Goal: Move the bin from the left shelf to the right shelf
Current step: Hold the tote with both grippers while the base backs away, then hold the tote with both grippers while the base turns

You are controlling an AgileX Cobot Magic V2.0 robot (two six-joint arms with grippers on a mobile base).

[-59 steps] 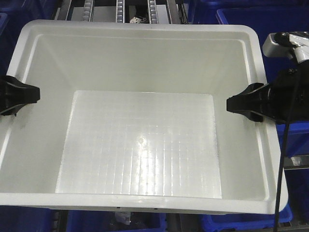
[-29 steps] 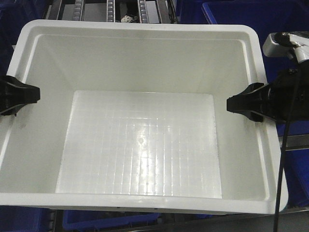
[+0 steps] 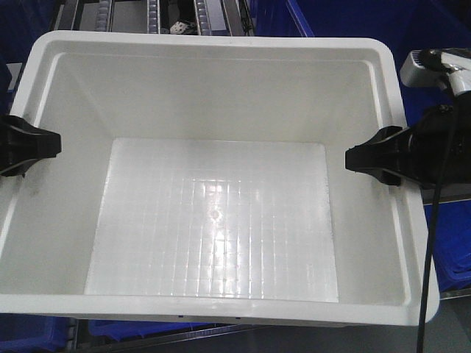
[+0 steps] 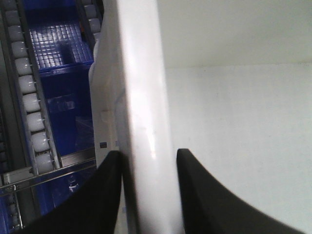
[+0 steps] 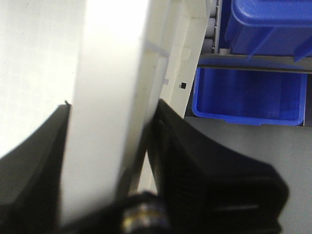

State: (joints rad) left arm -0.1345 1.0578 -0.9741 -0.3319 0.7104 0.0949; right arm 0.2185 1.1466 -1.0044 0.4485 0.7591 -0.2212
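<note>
Background rack [image 3: 152,13] farther left behind bin [image 3: 221,95]

We find the bin [image 3: 221,95] in the middle, with the left gripper [image 4: 148,163] clamped over its left rim and the right gripper [image 5: 111,117] over its right rim. Roller tracks [image 3: 153,15] lie behind it. Other bins [image 5: 246,92] sit below, to its right.

Front view looks into the bin [image 3: 221,220]; wrist views hug its rim.

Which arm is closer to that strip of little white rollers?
Left. The left end effector clamps the left rim of the bin, the roller track just outside it; the right end effector clamps the opposite rim, across the bin.
</note>
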